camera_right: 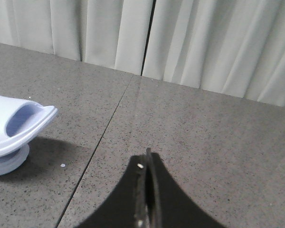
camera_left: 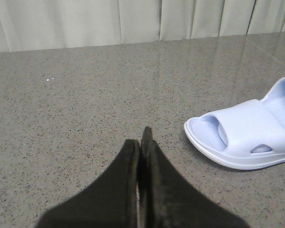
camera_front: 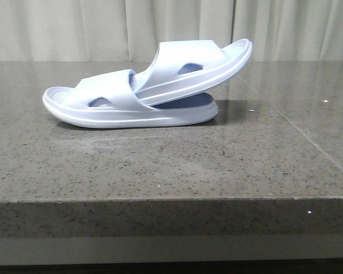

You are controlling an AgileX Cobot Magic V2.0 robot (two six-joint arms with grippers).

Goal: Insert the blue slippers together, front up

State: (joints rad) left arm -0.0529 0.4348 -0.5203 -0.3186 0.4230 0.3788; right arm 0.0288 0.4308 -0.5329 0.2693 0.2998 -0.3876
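Two blue slippers lie nested at the middle of the table. The lower slipper (camera_front: 126, 108) rests flat. The upper slipper (camera_front: 200, 65) has one end pushed under the lower one's strap, and its other end tilts up to the right. In the left wrist view the lower slipper (camera_left: 247, 135) shows its rounded end, off to the side of my left gripper (camera_left: 141, 140), which is shut and holds nothing. The right wrist view catches the raised end of the upper slipper (camera_right: 19, 123); my right gripper (camera_right: 147, 159) is shut and bare, well apart from it. Neither gripper appears in the front view.
The grey speckled stone table (camera_front: 171, 165) has a front edge near the bottom of the front view. A seam line (camera_right: 102, 137) runs across the stone near the right gripper. Pale curtains (camera_front: 171, 28) hang behind the table.
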